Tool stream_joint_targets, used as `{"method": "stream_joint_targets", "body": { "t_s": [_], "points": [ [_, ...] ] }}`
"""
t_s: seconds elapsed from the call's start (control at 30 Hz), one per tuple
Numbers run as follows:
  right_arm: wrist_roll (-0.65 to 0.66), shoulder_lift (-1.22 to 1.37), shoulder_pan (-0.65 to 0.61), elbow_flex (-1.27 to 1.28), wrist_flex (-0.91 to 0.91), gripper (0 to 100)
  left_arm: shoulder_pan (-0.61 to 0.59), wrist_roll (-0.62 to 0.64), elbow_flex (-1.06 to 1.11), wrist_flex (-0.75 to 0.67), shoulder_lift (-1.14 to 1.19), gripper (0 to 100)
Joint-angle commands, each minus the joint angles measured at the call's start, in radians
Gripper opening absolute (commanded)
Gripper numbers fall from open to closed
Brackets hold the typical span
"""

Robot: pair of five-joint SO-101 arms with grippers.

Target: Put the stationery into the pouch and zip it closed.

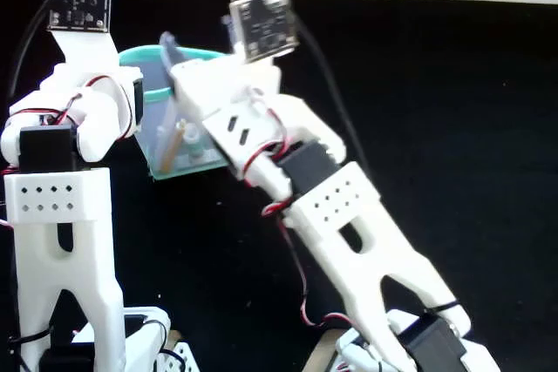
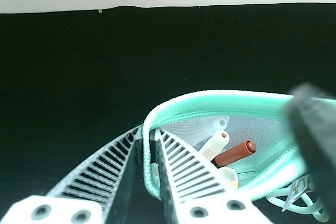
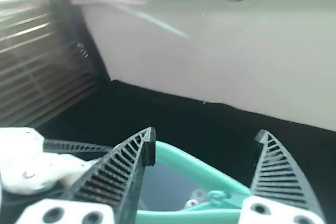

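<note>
Pouch [image 2: 220, 93] stood mouth-up, unzipped, toward worktop's [image 2: 79, 66] far-left corner. Brown pen [image 2: 234, 153] and white pen [image 2: 215, 142] inside pointed mouthward. Left gripper [image 2: 148, 132] clamped its rim; right gripper [image 3: 206, 140] gaped above.

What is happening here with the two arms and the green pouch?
The left end effector is clamped on one end of the pouch, at its rim. The pouch is open, and a white pen and a brown pen lie inside it. The right end effector hangs open just above the pouch's rim. The zip is not yet closed.
</note>
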Motion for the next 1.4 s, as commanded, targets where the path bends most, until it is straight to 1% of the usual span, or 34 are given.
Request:
{"method": "stream_joint_targets", "body": {
  "t_s": [0.0,0.1,0.17,0.27,0.4,0.53,0.6,0.7,0.83,0.9,1.03,1.17,1.27,1.37],
  "points": [
    [0.0,-0.064,0.119,-0.054,0.004,28.6,-0.016,-0.002,0.03,-0.003,0.024,1],
    [-0.006,-0.073,0.199,-0.041,0.101,28.6,-0.016,-0.002,0.03,-0.002,0.024,1],
    [0.002,-0.085,0.205,0.015,0.162,28.6,-0.016,-0.002,0.03,-0.003,0.024,1],
    [0.008,-0.12,0.209,0.108,0.189,28.6,-0.016,-0.002,0.03,-0.003,0.024,1],
    [0.133,-0.18,0.222,0.202,0.22,28.6,-0.016,-0.002,0.03,-0.003,0.024,1],
    [0.149,-0.226,0.219,0.22,0.414,28.6,-0.016,-0.002,0.03,-0.003,0.024,1],
    [0.149,-0.255,0.217,0.228,0.483,28.6,-0.016,-0.002,0.03,-0.003,0.024,1],
    [0.147,-0.297,0.185,0.231,0.562,28.6,-0.016,-0.002,0.031,-0.003,0.024,1],
    [0.147,-0.343,0.065,0.231,0.693,28.6,-0.016,-0.002,0.031,-0.003,0.024,1],
    [0.147,-0.352,0.027,0.249,0.722,28.6,-0.016,-0.002,0.031,-0.002,0.024,1],
    [0.15,-0.358,0.028,0.392,0.622,28.6,-0.016,-0.002,0.031,0.002,0.024,1],
    [0.157,-0.352,0.03,0.568,0.424,28.6,-0.016,-0.002,0.031,0.002,0.024,1],
    [0.158,-0.349,0.05,0.654,0.286,28.6,-0.015,-0.002,0.031,0.002,0.024,1],
    [0.226,-0.346,0.067,0.717,0.168,28.6,-0.015,0.0,0.031,0.003,0.024,1]
  ]
}}
